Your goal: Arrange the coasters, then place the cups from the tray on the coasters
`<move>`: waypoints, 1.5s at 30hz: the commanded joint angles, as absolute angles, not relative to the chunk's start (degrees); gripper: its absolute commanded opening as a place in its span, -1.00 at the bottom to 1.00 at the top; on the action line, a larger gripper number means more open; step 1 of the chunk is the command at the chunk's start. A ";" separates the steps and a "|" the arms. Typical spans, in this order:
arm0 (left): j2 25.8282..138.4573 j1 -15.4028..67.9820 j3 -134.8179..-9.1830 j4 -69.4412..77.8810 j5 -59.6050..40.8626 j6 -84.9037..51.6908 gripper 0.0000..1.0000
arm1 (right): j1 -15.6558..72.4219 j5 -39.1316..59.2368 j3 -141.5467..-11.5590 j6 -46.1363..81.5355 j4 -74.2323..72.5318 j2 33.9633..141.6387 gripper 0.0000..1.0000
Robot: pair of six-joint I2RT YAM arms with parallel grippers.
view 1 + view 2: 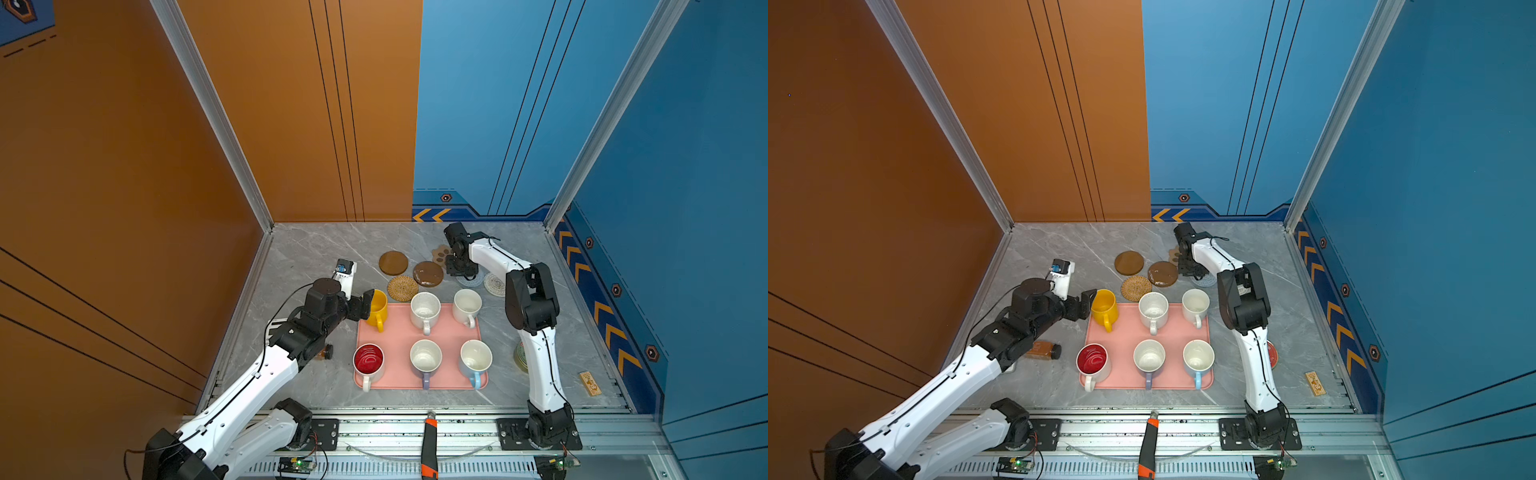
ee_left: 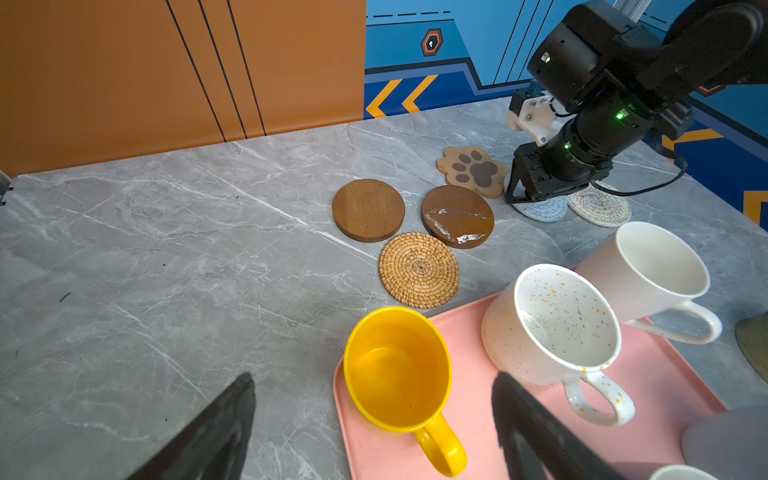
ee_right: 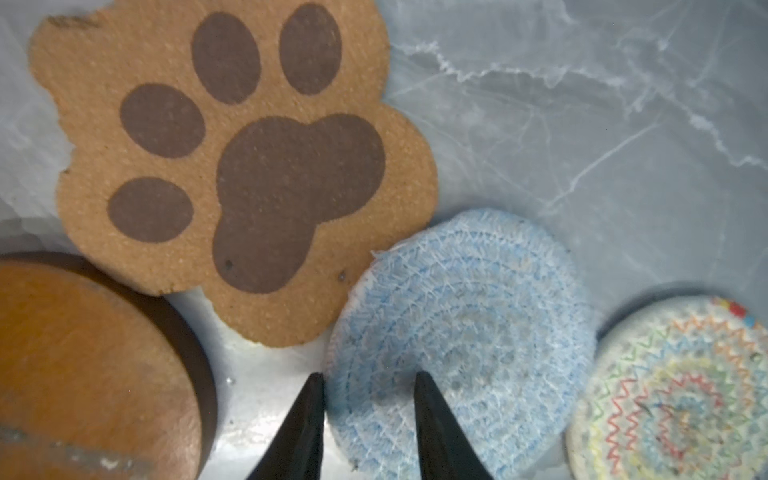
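right wrist view: right hand straddles edge of grey-blue coaster.

Robot lab test cell, not a real home. Boxed-in booth: printed orange wall panel and blue wall panel with chevron graphics, and an aluminium frame post at the corners. Grey marble-look tabletop. The white-and-black left arm and right arm are bolted via a black mount plate to a metal rail. A bare circuit board with a green LED and an orange-handled tool sit at the front edge.
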State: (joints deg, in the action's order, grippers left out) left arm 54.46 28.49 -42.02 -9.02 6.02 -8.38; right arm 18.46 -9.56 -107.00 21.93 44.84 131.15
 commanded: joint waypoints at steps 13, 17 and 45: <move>55.89 30.57 -42.63 -9.76 7.38 -7.98 0.78 | 15.54 -2.03 -97.94 23.46 41.12 120.26 -0.37; 56.50 30.98 -42.93 -9.76 8.05 -8.00 0.78 | 12.92 -1.07 -96.08 23.14 41.07 116.66 -0.39; 61.97 32.17 -47.58 -10.28 16.54 -13.85 0.75 | -0.83 -0.22 -86.26 21.42 39.29 120.77 -0.95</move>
State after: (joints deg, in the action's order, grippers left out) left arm 61.89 31.51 -45.84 -9.52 14.57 -12.51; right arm -0.56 -1.19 -85.65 21.26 39.35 117.84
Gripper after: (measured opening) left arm 0.875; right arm 0.047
